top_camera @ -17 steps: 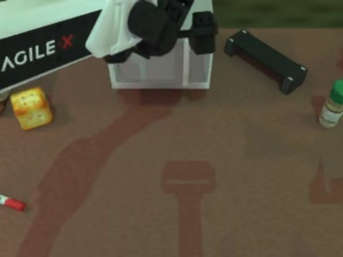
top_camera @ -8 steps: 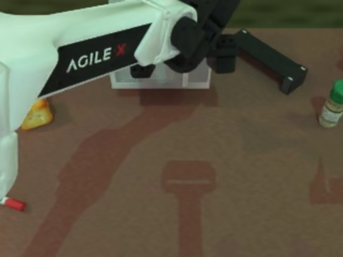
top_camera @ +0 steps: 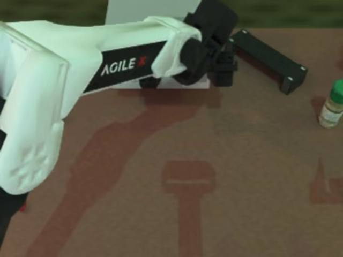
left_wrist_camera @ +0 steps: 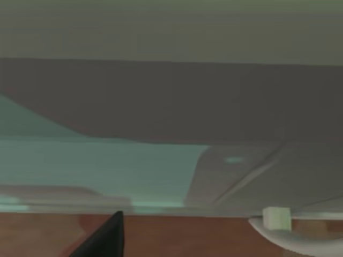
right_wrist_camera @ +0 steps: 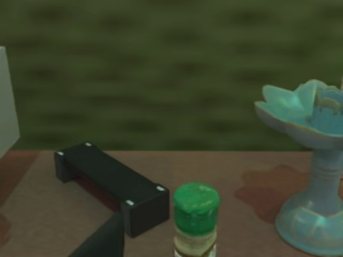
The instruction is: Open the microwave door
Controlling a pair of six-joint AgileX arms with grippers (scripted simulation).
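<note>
The left gripper (top_camera: 222, 61) has swept rightward along the surface's far edge, across the front of the microwave (top_camera: 144, 10). Its grasp cannot be told. The left wrist view shows teal reflections on the microwave door (left_wrist_camera: 171, 96), which is still shut. The right arm stays parked.

One microwave (top_camera: 150, 10) counted, one microwave door (left_wrist_camera: 171, 101). One black bracket block (top_camera: 268, 59), one green-capped jar (top_camera: 332, 104), one teal pedestal dish (right_wrist_camera: 308, 171), one red item (top_camera: 22, 208) partly hidden. One arm seen.
</note>
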